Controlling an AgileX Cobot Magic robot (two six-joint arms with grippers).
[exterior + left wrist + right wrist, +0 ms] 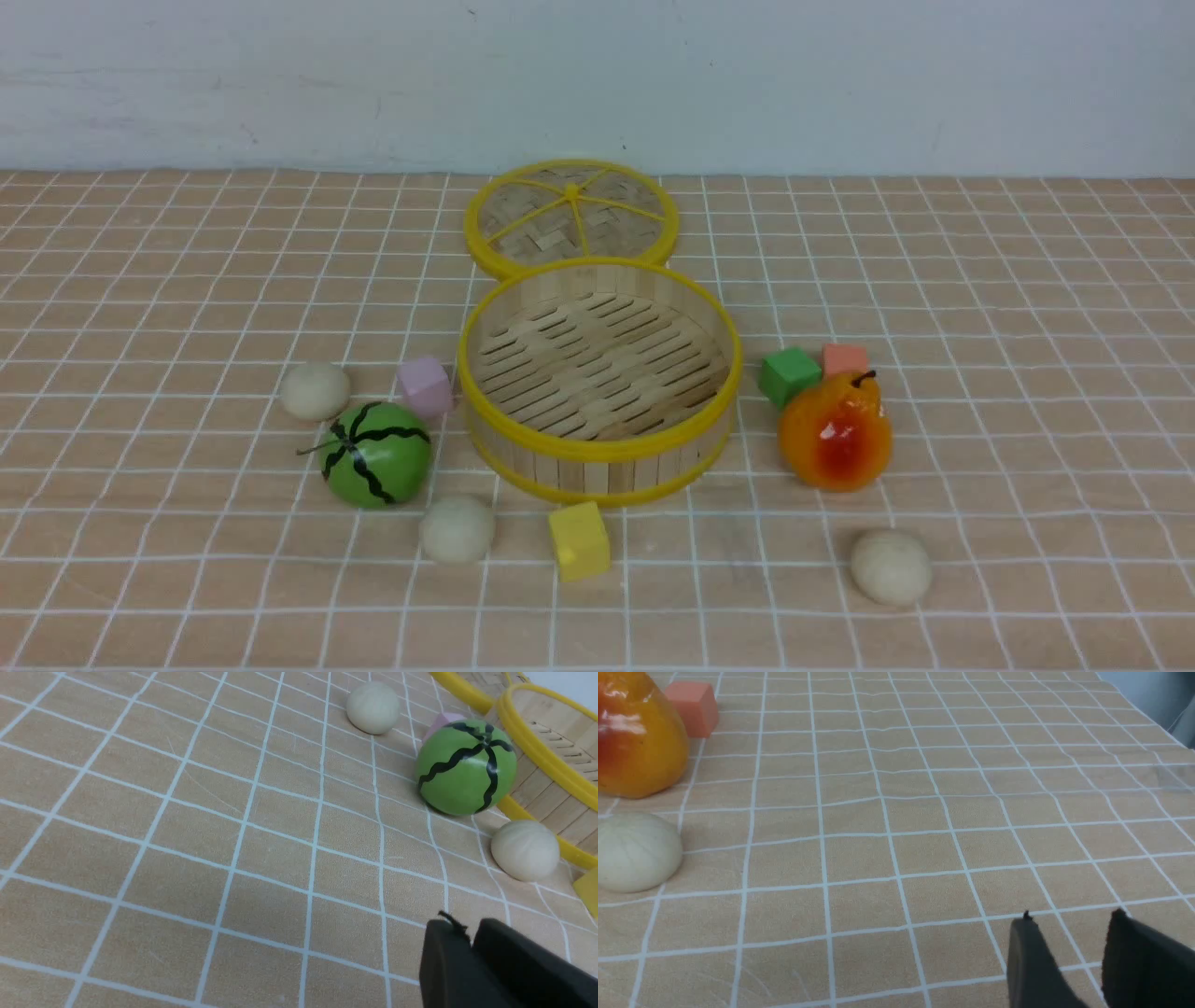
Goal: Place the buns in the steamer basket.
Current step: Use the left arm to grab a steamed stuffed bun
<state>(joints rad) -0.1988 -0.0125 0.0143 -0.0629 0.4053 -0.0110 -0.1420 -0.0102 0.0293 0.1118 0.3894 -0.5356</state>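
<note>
Tablecloth [1027,373] in peachy tan, ruled into squares by white lines, covers the whole work surface and lies slightly rippled, so that the lines waver in places. Behind it rises a pale wall [280,84] marked with faint scuffs. Near the middle stands the steamer basket [597,453], upright, its slatted floor showing, with the woven lid [571,217] lying flat just behind and touching its far rim. All three buns rest on the cloth outside it: the far-left bun [316,391] beyond the watermelon ball [375,455], the front bun [456,528] between that ball and a yellow cube [579,539], and the right-hand bun [891,566] well apart, nearer than the pear [836,431]. A pink cube [425,385] sits just beside the basket's left wall; a green cube [789,375] and a salmon cube [845,359] sit behind the pear. The left gripper [467,926] hangs over bare cloth with jaws nearly shut on nothing. The right gripper [1071,917] holds its jaws parted, empty.
</note>
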